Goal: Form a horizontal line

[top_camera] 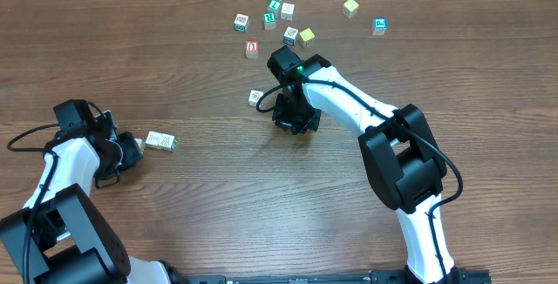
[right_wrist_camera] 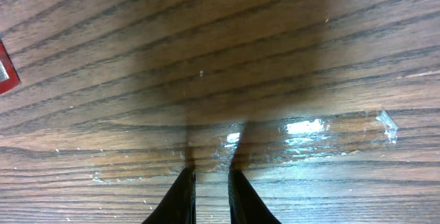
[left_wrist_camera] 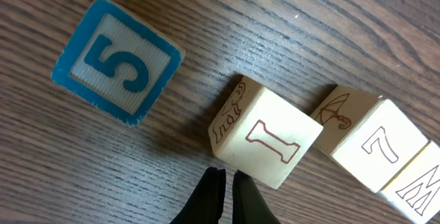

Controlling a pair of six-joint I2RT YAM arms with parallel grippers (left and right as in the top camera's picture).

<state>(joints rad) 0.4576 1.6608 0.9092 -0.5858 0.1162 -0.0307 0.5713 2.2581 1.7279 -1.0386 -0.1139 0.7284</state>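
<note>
In the left wrist view a blue-faced "5" cube (left_wrist_camera: pixel 117 62) lies apart from three whitish cubes. The "I" cube (left_wrist_camera: pixel 265 141) is turned slightly and stands a small gap away from the "7" cube (left_wrist_camera: pixel 375 148). The "M" cube (left_wrist_camera: pixel 423 189) adjoins the "7" cube at the frame edge. My left gripper (left_wrist_camera: pixel 225 177) is shut and empty, its tips right at the "I" cube's near edge. In the overhead view, part of this row (top_camera: pixel 161 141) shows just right of the left gripper (top_camera: pixel 131 149). My right gripper (top_camera: pixel 292 117) hovers mid-table, nearly shut and empty, over bare wood (right_wrist_camera: pixel 210 183).
A lone whitish cube (top_camera: pixel 255 97) lies left of the right gripper. A red-faced cube (top_camera: pixel 252 49), two yellow cubes (top_camera: pixel 307 36) (top_camera: pixel 350 7), a blue cube (top_camera: pixel 379 26) and several other letter cubes (top_camera: pixel 275 10) lie scattered at the back. A red cube corner (right_wrist_camera: pixel 5 69) shows in the right wrist view.
</note>
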